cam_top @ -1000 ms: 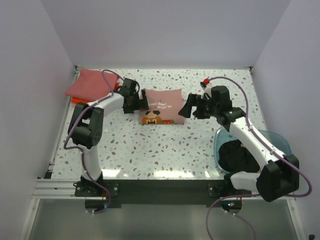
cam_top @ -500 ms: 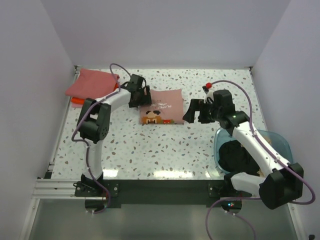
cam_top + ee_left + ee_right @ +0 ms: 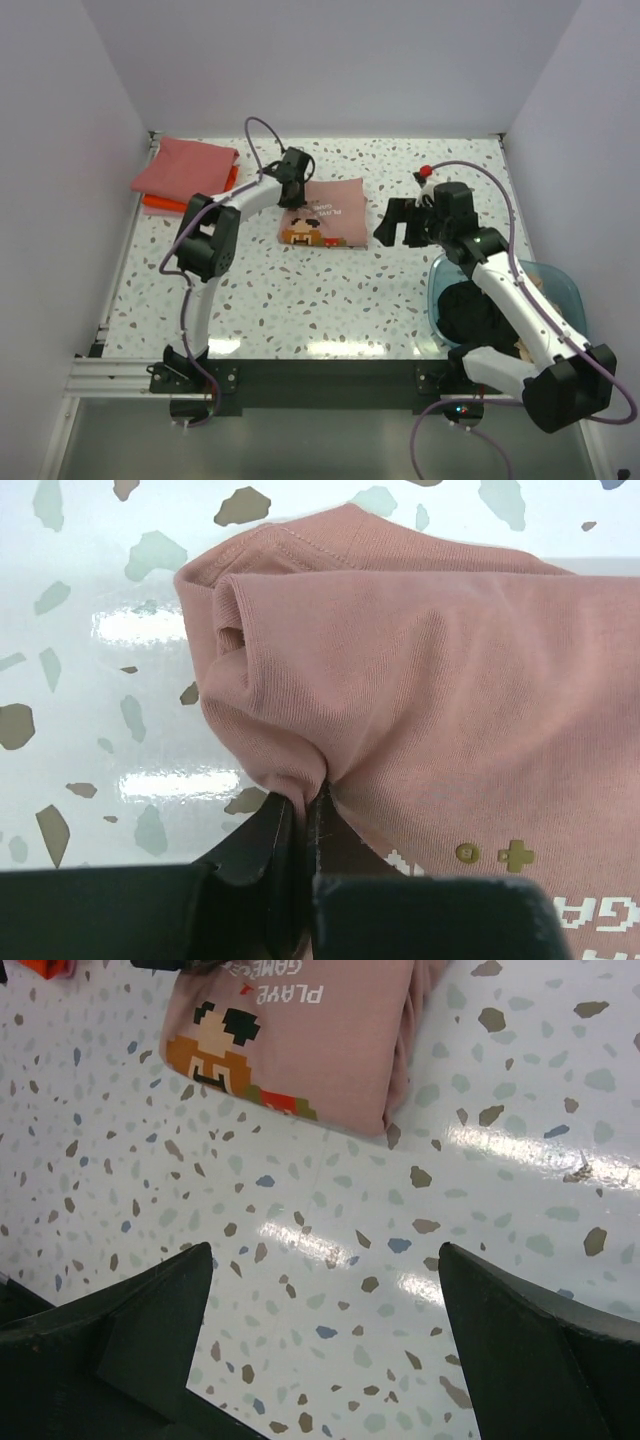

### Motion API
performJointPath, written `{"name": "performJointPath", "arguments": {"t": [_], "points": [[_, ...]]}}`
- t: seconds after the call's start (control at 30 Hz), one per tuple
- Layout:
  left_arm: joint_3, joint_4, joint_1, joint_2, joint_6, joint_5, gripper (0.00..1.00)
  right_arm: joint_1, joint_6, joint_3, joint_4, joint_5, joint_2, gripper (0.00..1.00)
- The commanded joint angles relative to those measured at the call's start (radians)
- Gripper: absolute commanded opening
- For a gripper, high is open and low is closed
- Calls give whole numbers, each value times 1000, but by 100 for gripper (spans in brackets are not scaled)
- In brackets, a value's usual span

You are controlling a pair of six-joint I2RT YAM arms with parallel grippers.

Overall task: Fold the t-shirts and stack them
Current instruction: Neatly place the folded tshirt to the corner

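Left wrist: gripping bunched edge of folded pink t-shirt [image 3: 440, 680] in closed left pincer [image 3: 300, 815], mid-tabletop [image 3: 300, 300]; holding right pincer [image 3: 325, 1260] spread wide, empty, just beside. Lift low, pinch firm to save the fold, carry onto coral t-shirt [image 3: 185, 166] at far-left corner

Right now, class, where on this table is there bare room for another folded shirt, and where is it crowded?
Bare: the near half of the table, between the pink shirt and the near edge. Crowded: far-left corner (folded stack), near-right (blue tub), and the middle, where the left tool pinches it and the right tool hangs open.
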Motion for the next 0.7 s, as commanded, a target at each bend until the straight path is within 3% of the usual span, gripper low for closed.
{"name": "performJointPath", "arguments": {"t": [0.0, 0.07, 0.2, 0.33, 0.5, 0.67], "points": [[-5, -191, -4, 72, 75, -155, 0, -2, -27, -7, -15, 60, -51, 99], [0, -199, -4, 28, 120, -232, 0, -3, -30, -14, -18, 84, -69, 99], [-43, -88, 2, -105, 375, -369, 0, -3, -31, -6, -38, 115, -86, 99], [-19, -49, 48, -195, 549, -351, 0, -3, -31, -14, -46, 138, -92, 99], [-29, 26, 76, -239, 811, -459, 0, -3, -38, -13, -55, 188, -117, 99], [-9, 88, 115, -282, 950, -483, 0, -3, -42, -17, -49, 196, -120, 99]]}}
